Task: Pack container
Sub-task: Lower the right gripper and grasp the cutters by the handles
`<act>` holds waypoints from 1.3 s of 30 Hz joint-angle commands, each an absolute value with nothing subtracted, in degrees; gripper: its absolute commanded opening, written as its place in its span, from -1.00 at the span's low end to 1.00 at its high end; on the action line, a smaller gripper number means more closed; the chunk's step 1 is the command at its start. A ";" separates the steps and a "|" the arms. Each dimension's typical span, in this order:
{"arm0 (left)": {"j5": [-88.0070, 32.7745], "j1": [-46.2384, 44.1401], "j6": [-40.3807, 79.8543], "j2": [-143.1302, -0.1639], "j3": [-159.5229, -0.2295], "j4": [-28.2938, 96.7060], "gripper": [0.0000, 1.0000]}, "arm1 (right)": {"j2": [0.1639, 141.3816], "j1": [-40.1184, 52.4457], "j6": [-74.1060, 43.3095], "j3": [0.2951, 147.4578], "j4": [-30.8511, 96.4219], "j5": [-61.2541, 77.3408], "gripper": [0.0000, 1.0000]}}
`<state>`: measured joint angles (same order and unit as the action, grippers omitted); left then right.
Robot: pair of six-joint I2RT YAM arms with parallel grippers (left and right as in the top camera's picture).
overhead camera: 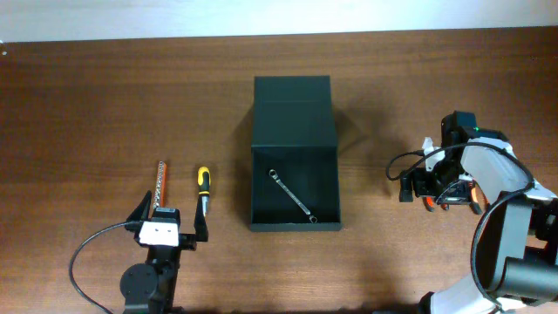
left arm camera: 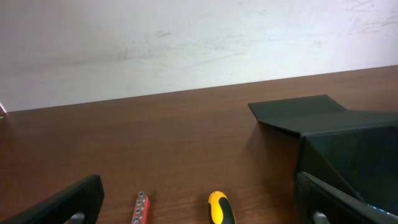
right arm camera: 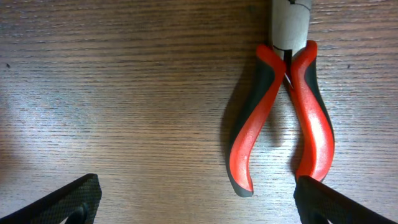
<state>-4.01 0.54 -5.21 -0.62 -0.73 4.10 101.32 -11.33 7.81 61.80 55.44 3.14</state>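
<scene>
A: Far left first?

B: Well above the brown table, the left gripper, jaws spread wide with nothing between them. Just ahead of it, a red bit holder lying lengthwise. Beside that, a yellow-and-black screwdriver, handle away, tip toward the gripper. Parallel, close together, not touching.

A: And the container?

B: In the middle of the table, right of the screwdriver and clear of it. Open, flap lid laid back on the far side. Inside, on the floor, a silver wrench lying diagonally, far-left to near-right corner.

A: Right side?

B: Well apart from the container: the right gripper, pointing down at the table, released as well, fingers wide and gripping nothing. Under it, red-and-black pliers, handles toward the fingers — flat on the wood, nearer one finger than the other. Touching that finger or not: cannot tell.
</scene>
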 commanded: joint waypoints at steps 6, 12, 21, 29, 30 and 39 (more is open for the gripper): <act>-3.62 0.91 -6.33 -0.34 -0.49 4.36 0.98 | 101.65 -11.60 8.36 61.49 55.09 4.67 0.98; -3.62 0.93 -6.33 -0.34 -0.49 4.36 0.99 | 101.65 -11.60 8.38 61.49 54.74 4.97 0.98; -3.62 0.91 -6.35 -0.34 -0.49 4.36 0.99 | 101.65 -11.60 8.80 61.49 53.47 5.61 0.98; -3.62 0.91 -6.33 -0.34 -0.49 4.36 0.99 | 101.71 -11.60 8.80 61.47 52.42 5.58 0.98; -3.62 0.91 -6.33 -0.34 -0.49 4.36 0.98 | 101.75 -11.60 8.80 61.47 52.29 5.58 0.98; -3.60 0.93 -6.35 -0.34 -0.49 4.36 0.98 | 102.80 -11.62 8.78 61.47 52.23 5.39 0.98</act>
